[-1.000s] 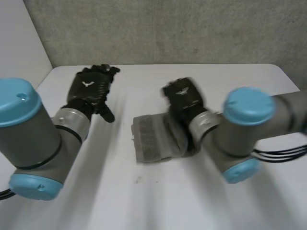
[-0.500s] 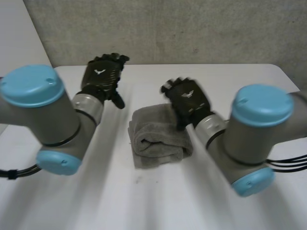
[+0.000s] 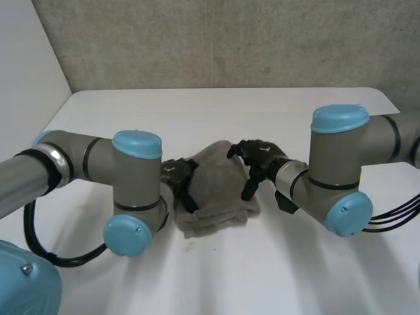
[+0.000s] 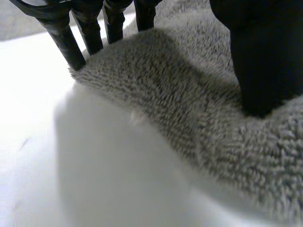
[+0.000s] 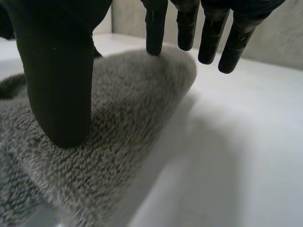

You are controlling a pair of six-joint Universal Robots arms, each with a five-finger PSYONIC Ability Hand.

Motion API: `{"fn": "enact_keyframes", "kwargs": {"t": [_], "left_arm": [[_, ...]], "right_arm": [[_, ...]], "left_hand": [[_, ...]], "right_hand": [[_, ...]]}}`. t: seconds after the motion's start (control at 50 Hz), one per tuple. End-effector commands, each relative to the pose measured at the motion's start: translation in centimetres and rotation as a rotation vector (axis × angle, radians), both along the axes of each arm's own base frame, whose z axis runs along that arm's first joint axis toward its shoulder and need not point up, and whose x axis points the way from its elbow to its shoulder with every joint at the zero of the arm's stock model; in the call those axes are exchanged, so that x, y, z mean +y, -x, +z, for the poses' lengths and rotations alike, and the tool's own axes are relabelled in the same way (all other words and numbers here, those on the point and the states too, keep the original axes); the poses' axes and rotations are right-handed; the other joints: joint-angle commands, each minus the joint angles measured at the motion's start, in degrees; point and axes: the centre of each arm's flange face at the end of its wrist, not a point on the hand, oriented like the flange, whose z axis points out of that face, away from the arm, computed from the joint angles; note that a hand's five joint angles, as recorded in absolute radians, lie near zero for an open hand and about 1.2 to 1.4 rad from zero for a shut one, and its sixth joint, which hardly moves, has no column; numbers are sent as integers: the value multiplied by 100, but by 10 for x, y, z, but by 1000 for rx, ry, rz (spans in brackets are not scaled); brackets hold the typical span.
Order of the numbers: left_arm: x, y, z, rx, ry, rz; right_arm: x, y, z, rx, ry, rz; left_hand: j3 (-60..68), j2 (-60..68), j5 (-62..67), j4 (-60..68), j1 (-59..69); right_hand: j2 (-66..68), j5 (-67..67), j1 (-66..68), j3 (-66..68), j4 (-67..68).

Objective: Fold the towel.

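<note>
From the head view, the grey towel (image 3: 216,191) lies as a folded, rumpled bundle near the middle of the white table (image 3: 197,108), with a grey wall (image 3: 230,39) beyond the far edge at 12 o'clock. The left arm (image 3: 92,164) reaches in from 9 o'clock, and the left hand (image 3: 178,180) sits against the towel's 9 o'clock edge, partly hidden behind the arm's blue-capped joint. The right arm (image 3: 341,167) comes in from 3 o'clock, and the right hand (image 3: 261,159) rests on the towel's 2 o'clock corner, palm down, with its dark fingers (image 3: 251,184) pointing down onto the cloth. In the left wrist view, the left hand (image 4: 262,52) has its thumb planted on top of the towel (image 4: 180,104), while its straight fingers (image 4: 64,38) stand well apart from the thumb, their tips touching the cloth's outer edge where it meets the table (image 4: 71,165). A low hump of towel rises between thumb and fingers, which press on it rather than close around it. In the right wrist view, the right hand (image 5: 57,71) likewise presses its thumb down into the towel (image 5: 118,127). Its fingers (image 5: 155,28) are straight and spread away from the thumb; one fingertip touches the crest of the fold, and the others hang just past the towel's edge above the bare table (image 5: 236,156).
</note>
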Motion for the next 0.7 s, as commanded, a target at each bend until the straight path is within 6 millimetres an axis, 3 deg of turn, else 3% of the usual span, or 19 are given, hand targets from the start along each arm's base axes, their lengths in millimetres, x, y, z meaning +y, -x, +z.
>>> {"fn": "enact_keyframes", "kwargs": {"t": [0.02, 0.06, 0.1, 0.12, 0.14, 0.16, 0.2, 0.22, 0.26, 0.28, 0.32, 0.34, 0.36, 0.38, 0.42, 0.44, 0.48, 0.58, 0.7], "left_arm": [[16, -11, 5, -27, -12, 16], [18, -10, 10, -23, -5, 12], [22, -6, 28, 8, 30, -3], [22, -6, 28, 8, 30, -3], [25, -2, 41, 29, 56, -13], [25, -2, 41, 29, 57, -13], [27, -1, 79, 90, 134, -18], [27, -1, 79, 90, 134, -18], [28, -6, 118, 145, 211, -8], [28, -6, 118, 145, 211, -8], [32, -15, 160, 202, 296, 6], [32, -15, 160, 202, 296, 6], [33, -22, 178, 217, 334, 17], [33, -22, 178, 218, 335, 17], [37, -43, 214, 254, 403, 58], [37, -43, 214, 254, 404, 58], [44, -69, 243, 272, 452, 106], [50, -97, 265, 286, 507, 167], [52, -108, 269, 283, 515, 196]], "right_arm": [[1, -5, -15, 67, -11, 41], [3, -8, -11, 81, 13, 52], [3, -10, 15, 65, 85, 60], [3, -10, 15, 65, 86, 60], [3, -9, 37, 34, 131, 53], [3, -9, 38, 34, 132, 53], [6, -4, 85, -23, 232, 29], [7, -4, 85, -23, 232, 29], [10, 9, 132, -65, 349, -52], [10, 9, 132, -65, 350, -53], [15, 28, 173, -100, 450, -160], [15, 28, 174, -100, 450, -161], [17, 41, 189, -110, 484, -217], [17, 41, 189, -110, 484, -218], [19, 64, 205, -114, 515, -313], [19, 64, 205, -114, 515, -314], [23, 76, 205, -109, 503, -362], [36, 87, 206, -104, 486, -384], [37, 95, 207, -95, 486, -401]], "left_hand": [[95, 92, -54, 101, 71], [95, 92, -54, 101, 71], [79, 75, -70, 84, 54], [78, 75, -71, 84, 54], [62, 58, -87, 67, 38], [62, 58, -87, 67, 37], [-5, -9, -154, 0, -30], [-6, -9, -155, 0, -30], [-6, -9, -155, 0, -30], [-6, -9, -155, 0, -30], [-10, -14, -159, -5, -35], [-10, -14, -159, -5, -35], [-10, -14, -159, -5, -35], [-10, -14, -159, -5, -35], [-10, -14, -159, -5, -35], [-10, -14, -159, -5, -35], [-10, -14, -159, -5, -35], [-10, -14, -159, -5, -35], [62, 58, -87, 67, 37]], "right_hand": [[-537, -486, -635, -344, -444], [-537, -486, -635, -344, -444], [-537, -486, -635, -344, -444], [-537, -486, -635, -344, -444], [-537, -486, -635, -344, -444], [-537, -486, -635, -344, -444], [-537, -486, -635, -344, -444], [-537, -486, -635, -344, -444], [-537, -486, -635, -344, -444], [-537, -486, -635, -344, -444], [-537, -486, -635, -344, -444], [-537, -486, -635, -344, -444], [-537, -486, -635, -344, -444], [-537, -486, -635, -344, -444], [-537, -486, -635, -344, -444], [-537, -486, -635, -344, -444], [-537, -486, -635, -344, -444], [-537, -486, -635, -344, -444], [-537, -486, -635, -344, -444]]}}
